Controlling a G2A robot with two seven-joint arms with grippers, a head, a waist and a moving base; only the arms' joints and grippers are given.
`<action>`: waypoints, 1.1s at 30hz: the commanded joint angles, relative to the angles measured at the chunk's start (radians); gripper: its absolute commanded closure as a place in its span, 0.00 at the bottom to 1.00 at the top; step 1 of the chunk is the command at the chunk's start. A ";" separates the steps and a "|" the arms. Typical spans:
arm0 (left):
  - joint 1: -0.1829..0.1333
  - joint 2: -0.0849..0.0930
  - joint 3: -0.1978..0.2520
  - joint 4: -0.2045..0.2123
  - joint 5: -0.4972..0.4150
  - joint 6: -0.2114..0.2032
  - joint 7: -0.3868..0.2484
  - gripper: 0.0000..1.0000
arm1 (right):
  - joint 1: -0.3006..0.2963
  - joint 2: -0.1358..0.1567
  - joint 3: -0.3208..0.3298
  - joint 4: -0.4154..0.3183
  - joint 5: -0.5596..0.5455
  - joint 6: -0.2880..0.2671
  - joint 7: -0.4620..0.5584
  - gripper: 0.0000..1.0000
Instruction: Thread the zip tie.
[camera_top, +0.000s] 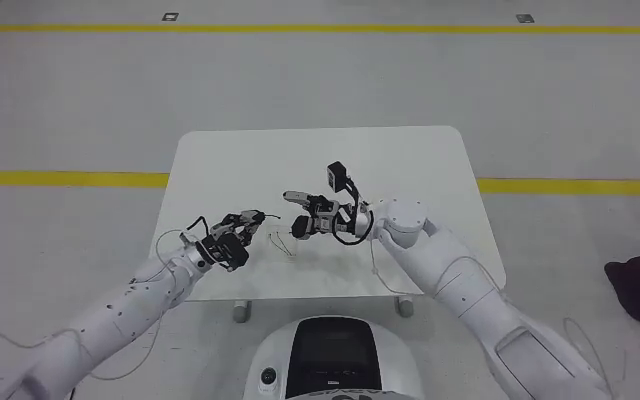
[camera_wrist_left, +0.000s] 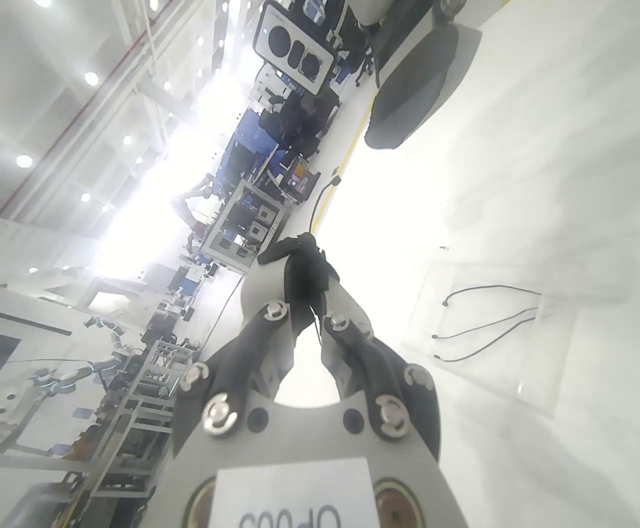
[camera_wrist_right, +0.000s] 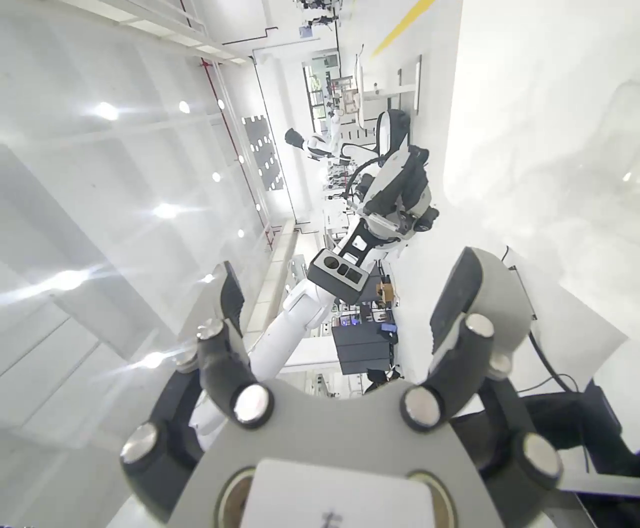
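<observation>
The left gripper (camera_wrist_left: 306, 270) is pinched tight on what looks like a thin dark zip tie (camera_wrist_left: 316, 325) — I judge the threading all left to do. The right gripper (camera_wrist_right: 347, 275) gapes wide, empty, facing it. Three spare ties (camera_wrist_left: 487, 322) lie on a clear sheet (camera_wrist_left: 500, 380) toward the front edge of the white worktop (camera_top: 400, 160) — a bright workshop beyond.

The left gripper (camera_top: 252, 218) is hovering over the near-left part of the white table (camera_top: 400, 150), and a thin zip tie (camera_top: 266, 214) is projecting from its tip. The right gripper (camera_top: 296, 212) is facing it from the right, just apart. Loose zip ties (camera_top: 283, 246) are lying on the table between them, slightly nearer.
</observation>
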 joint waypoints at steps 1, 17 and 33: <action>0.003 -0.004 -0.005 -0.003 -0.008 -0.012 0.007 1.00 | -0.014 0.001 0.000 -0.010 -0.021 -0.004 -0.021 0.00; 0.011 -0.033 -0.031 0.009 -0.058 -0.040 0.057 1.00 | -0.034 -0.016 -0.006 0.035 -0.035 -0.141 -0.014 0.67; 0.011 -0.033 -0.031 0.009 -0.058 -0.040 0.057 1.00 | -0.006 -0.046 -0.021 0.118 0.008 -0.174 0.041 0.91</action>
